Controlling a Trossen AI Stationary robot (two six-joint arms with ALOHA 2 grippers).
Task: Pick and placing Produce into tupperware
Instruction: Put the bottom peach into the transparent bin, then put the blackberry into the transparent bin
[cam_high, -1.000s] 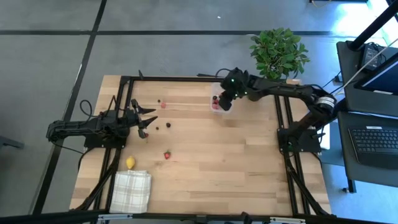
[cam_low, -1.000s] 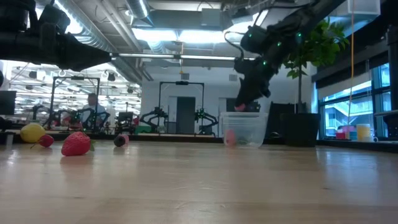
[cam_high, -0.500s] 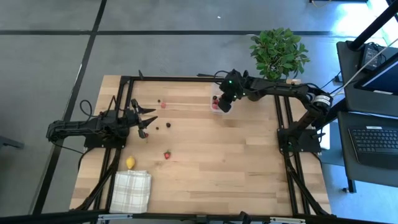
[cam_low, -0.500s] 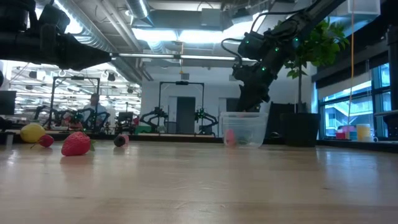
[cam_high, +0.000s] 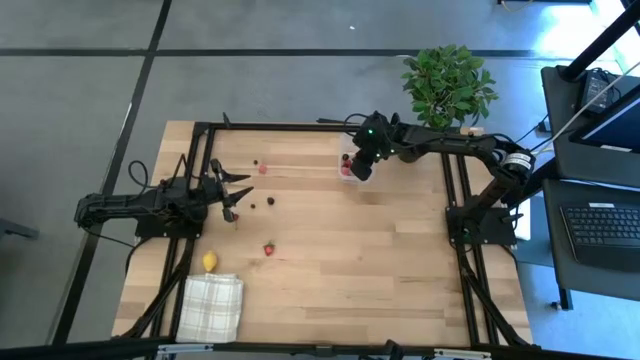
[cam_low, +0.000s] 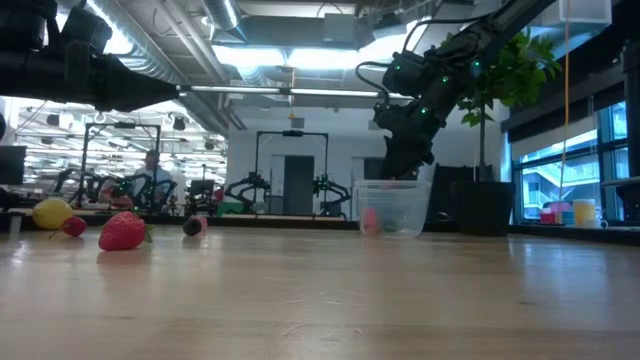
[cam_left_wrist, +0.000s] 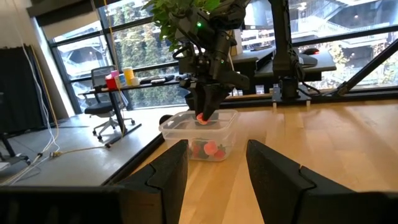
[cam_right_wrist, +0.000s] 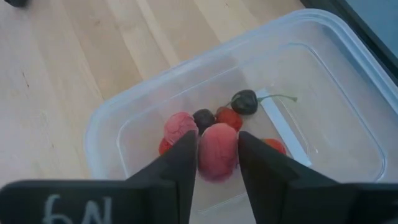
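My right gripper (cam_right_wrist: 217, 163) has dropped over the tupperware (cam_right_wrist: 348, 56) and is easing its clasp on a red piece (cam_right_wrist: 217, 151), poised above the fruit inside. Release looks near; my left gripper (cam_left_wrist: 214, 171) waits parted and empty

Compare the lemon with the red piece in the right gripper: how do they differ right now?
The lemon is yellow and lies on the bare table beside the checked cloth. The red piece sits between the right gripper fingers, over the tupperware, which already holds several pieces. Both are small produce.
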